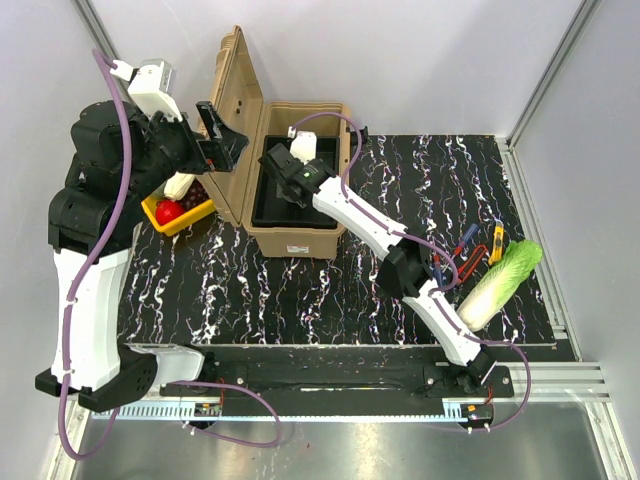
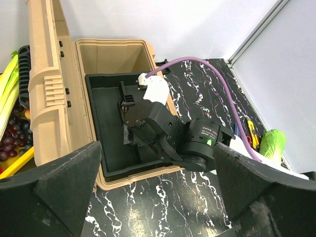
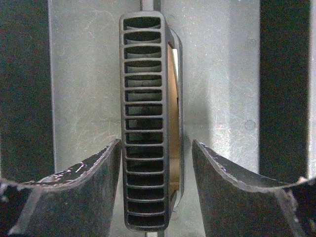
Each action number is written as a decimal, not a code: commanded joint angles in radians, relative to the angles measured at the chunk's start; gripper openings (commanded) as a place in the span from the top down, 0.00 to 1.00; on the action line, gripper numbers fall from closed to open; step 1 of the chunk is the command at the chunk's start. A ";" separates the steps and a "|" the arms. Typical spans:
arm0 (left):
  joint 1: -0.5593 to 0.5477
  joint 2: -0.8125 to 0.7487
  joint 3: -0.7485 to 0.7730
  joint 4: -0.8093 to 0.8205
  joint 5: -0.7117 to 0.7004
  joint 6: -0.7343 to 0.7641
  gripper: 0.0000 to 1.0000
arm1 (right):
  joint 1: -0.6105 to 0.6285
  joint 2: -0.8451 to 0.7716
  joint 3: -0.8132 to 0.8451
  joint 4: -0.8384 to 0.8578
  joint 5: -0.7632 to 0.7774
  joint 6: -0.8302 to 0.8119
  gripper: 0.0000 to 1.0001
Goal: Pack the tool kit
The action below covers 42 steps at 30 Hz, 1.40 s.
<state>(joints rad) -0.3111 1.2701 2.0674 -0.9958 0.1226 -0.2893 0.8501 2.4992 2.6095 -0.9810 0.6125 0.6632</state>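
The tan toolbox (image 1: 292,240) stands open at the back of the mat, its lid (image 1: 240,110) upright on the left. A black inner tray (image 1: 268,208) sits in it. My right gripper (image 1: 283,182) is down inside the tray. In the right wrist view it (image 3: 155,148) is open astride the tray's ribbed black upright handle (image 3: 143,123); the left finger touches it and the right finger stands apart. My left gripper (image 1: 222,140) is open and empty, raised beside the lid; its view looks down on the toolbox (image 2: 113,49). Pliers (image 1: 455,255) and a yellow knife (image 1: 496,243) lie on the mat at right.
A yellow tray (image 1: 195,213) of fruit and vegetables sits left of the lid, under my left arm. A napa cabbage (image 1: 500,283) lies at the right edge of the mat, next to the small tools. Metal frame posts and white walls bound the table.
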 commanded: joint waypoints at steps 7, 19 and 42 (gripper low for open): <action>-0.003 -0.021 0.007 0.029 -0.029 0.015 0.01 | -0.008 -0.143 -0.048 0.146 0.047 -0.137 0.10; -0.003 -0.011 0.017 0.029 -0.005 0.015 0.01 | -0.043 -0.414 -0.221 0.190 -0.014 -0.244 0.04; -0.022 0.011 -0.009 0.062 0.144 -0.001 0.01 | -0.533 -1.214 -1.644 0.341 -0.365 0.029 0.07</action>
<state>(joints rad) -0.3286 1.2869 2.0670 -0.9924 0.2436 -0.2790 0.3553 1.3193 1.0637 -0.6994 0.3981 0.6361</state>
